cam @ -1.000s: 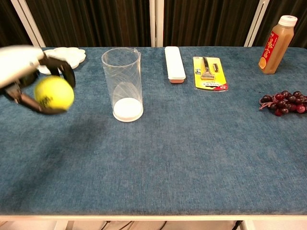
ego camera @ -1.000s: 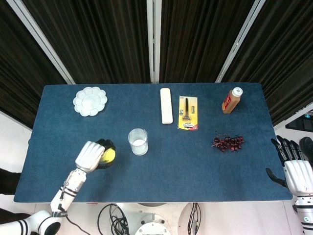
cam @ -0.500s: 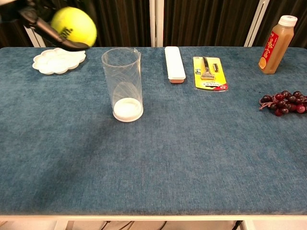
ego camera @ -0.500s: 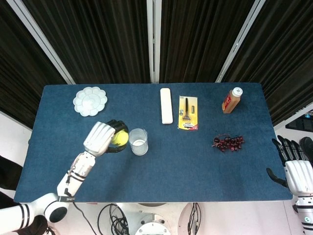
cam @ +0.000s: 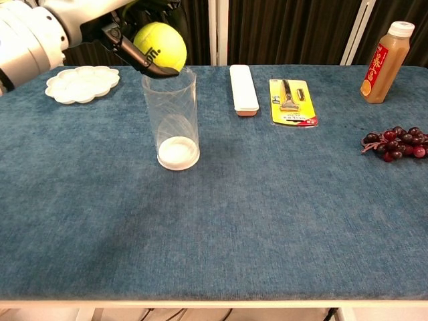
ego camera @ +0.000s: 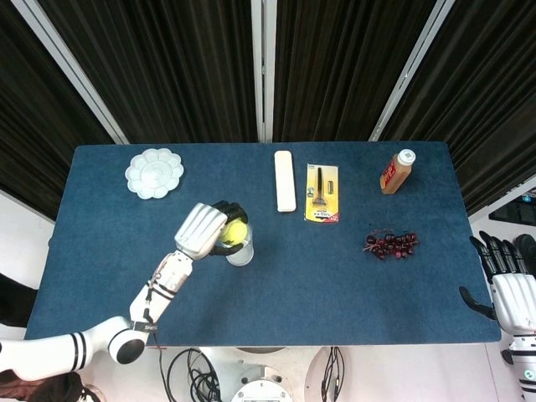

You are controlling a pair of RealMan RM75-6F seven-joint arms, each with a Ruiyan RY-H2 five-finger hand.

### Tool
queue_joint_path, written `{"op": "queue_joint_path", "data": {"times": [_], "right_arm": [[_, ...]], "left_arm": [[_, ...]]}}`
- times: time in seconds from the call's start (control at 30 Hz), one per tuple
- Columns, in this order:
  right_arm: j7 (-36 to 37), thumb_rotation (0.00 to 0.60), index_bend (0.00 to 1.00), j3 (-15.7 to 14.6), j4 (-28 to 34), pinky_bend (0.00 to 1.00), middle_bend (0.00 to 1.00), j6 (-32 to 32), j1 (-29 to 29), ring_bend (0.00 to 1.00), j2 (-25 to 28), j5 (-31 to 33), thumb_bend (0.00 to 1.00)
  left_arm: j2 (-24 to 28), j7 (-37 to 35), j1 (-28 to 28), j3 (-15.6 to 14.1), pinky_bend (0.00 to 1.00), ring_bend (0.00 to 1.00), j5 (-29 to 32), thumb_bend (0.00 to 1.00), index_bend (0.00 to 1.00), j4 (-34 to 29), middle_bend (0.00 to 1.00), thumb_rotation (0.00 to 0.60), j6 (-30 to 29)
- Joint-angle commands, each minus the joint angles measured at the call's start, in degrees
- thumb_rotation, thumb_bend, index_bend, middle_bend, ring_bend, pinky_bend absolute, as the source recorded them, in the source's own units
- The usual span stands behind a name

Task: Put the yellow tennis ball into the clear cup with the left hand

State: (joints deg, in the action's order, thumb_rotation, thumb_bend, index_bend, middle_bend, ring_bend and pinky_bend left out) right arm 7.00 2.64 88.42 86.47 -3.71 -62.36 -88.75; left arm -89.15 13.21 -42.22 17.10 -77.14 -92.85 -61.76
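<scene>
My left hand grips the yellow tennis ball right over the mouth of the clear cup. In the chest view the ball sits just above the rim of the cup, held by the left hand coming in from the upper left. The cup stands upright on the blue table with nothing inside but its white base. My right hand hangs off the table's right edge, fingers apart and holding nothing.
A white palette lies at the back left. Behind the cup are a white case and a yellow carded tool. An orange juice bottle and dark grapes are at the right.
My left hand has lifted the ball from the table's left front, carried it rightward and brought it over the cup's rim. The right hand has stayed in place.
</scene>
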Motion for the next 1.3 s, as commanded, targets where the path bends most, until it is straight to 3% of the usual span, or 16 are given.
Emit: {"op": "queue_joint_path", "data": {"times": [0.03,0.13,0.27,0.37,0.67,0.87,1.07,1.17,1.3], "right_arm": [[0.18,0.6,0.0,0.02,-0.23,0.0,0.0,-0.13,-0.03,0.0,-0.06,0.09,0.21],[0.46,0.6,0.0,0.09,-0.47,0.0,0.0,-0.28,-0.11,0.0,-0.07,0.19,0.21],[0.6,0.6,0.0,0.18,-0.52,0.0,0.0,-0.26,-0.17,0.0,0.0,0.17,0.21],[0.6,0.6,0.0,0.2,-0.5,0.0,0.0,-0.29,-0.18,0.0,0.05,0.21,0.21],[0.19,0.6,0.0,0.12,-0.09,0.0,0.0,-0.09,-0.12,0.0,0.16,-0.08,0.21],[-0.35,0.6,0.0,0.02,0.42,0.0,0.0,-0.09,-0.14,0.0,0.37,-0.32,0.21],[-0.95,0.6,0.0,-0.18,0.47,0.0,0.0,-0.39,-0.27,0.0,-0.12,-0.54,0.21],[-1.39,0.6,0.0,-0.23,0.56,0.0,0.0,-0.62,-0.43,0.0,-0.36,-0.62,0.21],[-2.9,0.6,0.0,-0.12,1.24,0.0,0.0,-1.34,-0.67,0.0,-0.52,-0.02,0.21]], "left_arm": [[-0.72,-0.01,-0.46,-0.09,0.83,0.56,0.51,0.25,0.54,0.77,0.54,0.6,-0.05],[-1.26,-1.04,-0.77,-0.32,0.77,0.51,0.82,0.23,0.46,1.4,0.5,0.6,-0.02],[-1.02,-3.74,-1.15,-0.63,0.61,0.34,0.63,0.16,0.25,1.54,0.34,0.6,0.61],[-0.89,-4.86,-1.27,-0.91,0.5,0.25,-0.28,0.12,0.2,1.92,0.27,0.6,0.06],[0.9,-4.18,-0.37,-1.79,0.4,0.23,-1.25,0.11,0.21,0.28,0.26,0.6,-2.51],[7.26,1.67,4.37,-3.81,0.35,0.23,-3.95,0.12,0.3,-4.67,0.26,0.6,-9.52],[16.95,6.76,14.64,-11.04,0.22,0.17,-4.59,0.13,0.3,-8.1,0.24,0.6,-17.23],[19.27,6.99,19.29,-14.4,0.12,0.13,-5.05,0.13,0.3,-6.37,0.23,0.6,-20.64],[20.1,5.74,23.97,-17.04,0.09,0.12,-5.14,0.13,0.3,-4.29,0.23,0.6,-24.0]]}}
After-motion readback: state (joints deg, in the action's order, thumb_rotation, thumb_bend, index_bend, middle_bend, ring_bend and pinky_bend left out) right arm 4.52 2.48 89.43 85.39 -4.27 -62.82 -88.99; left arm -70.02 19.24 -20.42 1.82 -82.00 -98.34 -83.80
